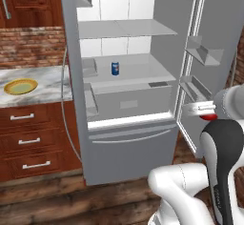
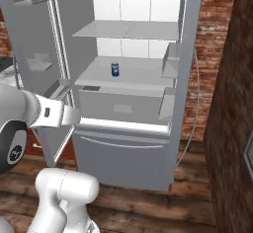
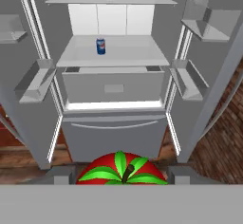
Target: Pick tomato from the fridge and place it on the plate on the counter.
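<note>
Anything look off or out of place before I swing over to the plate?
Nothing stands out. The tomato sits between the gripper fingers, outside the fridge, whose doors hang open. A blue can stands upright on a shelf, and the plate lies flat on the counter.

The red tomato, green stem leaves facing the hand camera, sits out in front of the open fridge; the yellow-rimmed plate lies apparently bare on the marbled counter
</note>
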Robot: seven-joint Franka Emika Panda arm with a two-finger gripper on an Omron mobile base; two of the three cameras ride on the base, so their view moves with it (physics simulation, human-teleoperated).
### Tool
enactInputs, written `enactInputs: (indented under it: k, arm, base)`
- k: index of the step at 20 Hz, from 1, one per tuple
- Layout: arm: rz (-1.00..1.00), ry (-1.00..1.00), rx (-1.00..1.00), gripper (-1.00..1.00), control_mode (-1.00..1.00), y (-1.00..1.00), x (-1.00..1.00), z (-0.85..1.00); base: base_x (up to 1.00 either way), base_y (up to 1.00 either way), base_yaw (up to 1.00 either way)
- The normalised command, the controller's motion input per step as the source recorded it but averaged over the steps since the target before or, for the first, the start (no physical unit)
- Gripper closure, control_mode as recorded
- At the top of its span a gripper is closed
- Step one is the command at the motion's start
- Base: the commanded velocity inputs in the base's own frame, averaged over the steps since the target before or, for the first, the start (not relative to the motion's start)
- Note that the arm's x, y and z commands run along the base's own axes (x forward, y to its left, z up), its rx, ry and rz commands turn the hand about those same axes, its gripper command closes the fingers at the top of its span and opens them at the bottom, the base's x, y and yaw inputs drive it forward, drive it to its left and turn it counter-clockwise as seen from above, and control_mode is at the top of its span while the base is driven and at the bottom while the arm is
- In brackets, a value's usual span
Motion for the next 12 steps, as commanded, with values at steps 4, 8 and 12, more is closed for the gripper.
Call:
enactInputs:
  k: [4, 8, 12]
  arm:
    - [0.0, 0.0, 0.0, 1.0, 1.0, 0.0, 0.0, 0.0]
    - [0.0, 0.0, 0.0, 1.0, 1.0, 0.0, 0.0, 0.0]
    - [0.0, 0.0, 0.0, 1.0, 1.0, 0.0, 0.0, 0.0]
  base:
    - [-0.07, 0.93, -0.01]
    - [0.0, 1.0, -0.02]
    - [0.0, 1.0, -0.02]
